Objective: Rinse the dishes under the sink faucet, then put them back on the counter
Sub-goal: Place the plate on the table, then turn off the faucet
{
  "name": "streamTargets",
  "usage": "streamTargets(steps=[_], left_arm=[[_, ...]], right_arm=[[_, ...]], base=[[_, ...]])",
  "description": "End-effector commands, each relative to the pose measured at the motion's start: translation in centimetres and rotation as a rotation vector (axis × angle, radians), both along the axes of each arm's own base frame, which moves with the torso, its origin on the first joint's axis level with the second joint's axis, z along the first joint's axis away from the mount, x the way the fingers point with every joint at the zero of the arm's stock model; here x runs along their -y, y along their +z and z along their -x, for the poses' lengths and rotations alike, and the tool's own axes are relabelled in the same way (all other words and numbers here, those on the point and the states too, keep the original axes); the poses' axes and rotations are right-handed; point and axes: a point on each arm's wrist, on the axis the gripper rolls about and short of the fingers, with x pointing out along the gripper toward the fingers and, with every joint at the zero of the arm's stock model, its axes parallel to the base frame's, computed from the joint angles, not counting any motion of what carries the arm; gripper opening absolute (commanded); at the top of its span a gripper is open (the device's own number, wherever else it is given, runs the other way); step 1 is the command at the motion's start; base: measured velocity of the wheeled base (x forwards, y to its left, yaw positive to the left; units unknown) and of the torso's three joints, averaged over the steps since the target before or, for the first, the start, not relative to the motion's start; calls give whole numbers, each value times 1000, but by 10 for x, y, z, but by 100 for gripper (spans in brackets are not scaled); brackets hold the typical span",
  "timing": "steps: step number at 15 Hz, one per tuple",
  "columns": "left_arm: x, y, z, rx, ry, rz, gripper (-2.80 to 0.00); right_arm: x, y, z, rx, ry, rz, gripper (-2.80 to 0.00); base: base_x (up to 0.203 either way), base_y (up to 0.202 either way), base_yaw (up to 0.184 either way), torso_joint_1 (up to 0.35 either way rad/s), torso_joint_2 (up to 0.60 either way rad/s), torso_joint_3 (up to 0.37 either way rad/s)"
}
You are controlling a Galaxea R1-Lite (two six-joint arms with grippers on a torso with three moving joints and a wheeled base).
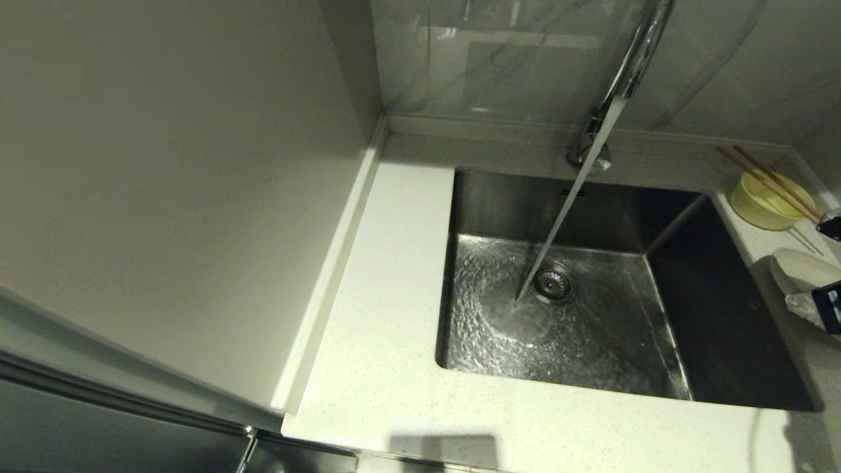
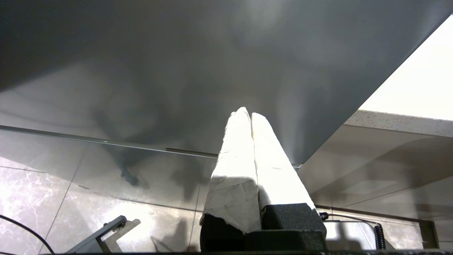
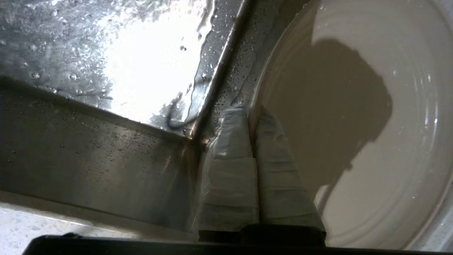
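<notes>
Shiny steel is what you see in the middle: the sink (image 1: 657, 341) sits in the white counter (image 1: 381, 341), and water runs from the faucet (image 1: 631, 66) down to a spot just beside the round drain (image 1: 554, 282). The water makes ripples on the sink floor.

Look to the right of the sink. The yellow-green bowl (image 1: 762, 200) stands on the counter near the back, and the brown chopsticks (image 1: 769, 180) lie across its top. Nearer to you, the off-white plate (image 1: 798, 269) is at the sink's right edge. Your right gripper (image 3: 252, 109) has its two wrapped fingers (image 3: 230, 166) pressed together on the rim of the plate, one finger on each side, above the wet sink wall.

Your left gripper (image 2: 247, 113) is off to the side, away from the sink, pointing at a dark panel (image 2: 177, 71). Its fingers are closed tight together and hold nothing.
</notes>
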Motion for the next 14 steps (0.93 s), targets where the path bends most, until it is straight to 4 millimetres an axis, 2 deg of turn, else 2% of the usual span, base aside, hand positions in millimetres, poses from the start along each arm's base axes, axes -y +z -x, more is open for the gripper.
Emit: streamTargets(steps=[1,5,9,11,12,14], left_arm=[[0,0,0,2,0,1,-280],[0,0,0,2,0,1,-280],[0,0,0,2,0,1,-280],[0,0,0,2,0,1,-280],[0,0,0,2,0,1,-280],[0,0,0,2,0,1,-280]], right_arm=[[2,-1,-2,-5,-3,-4,0],[-1,4,3,15,-19,-18,0],[-9,23,16,81,-22,-5,0],[-17,35,21,136,-32,-61,0],[-22,42,22,169,-29,-105,-280],[-36,62,20,244,-24,-195,-280]], base=[[0,0,0,0,0,0],[0,0,0,0,0,0],[0,0,0,0,0,0],[0,0,0,0,0,0],[0,0,0,0,0,0],[0,0,0,0,0,0]])
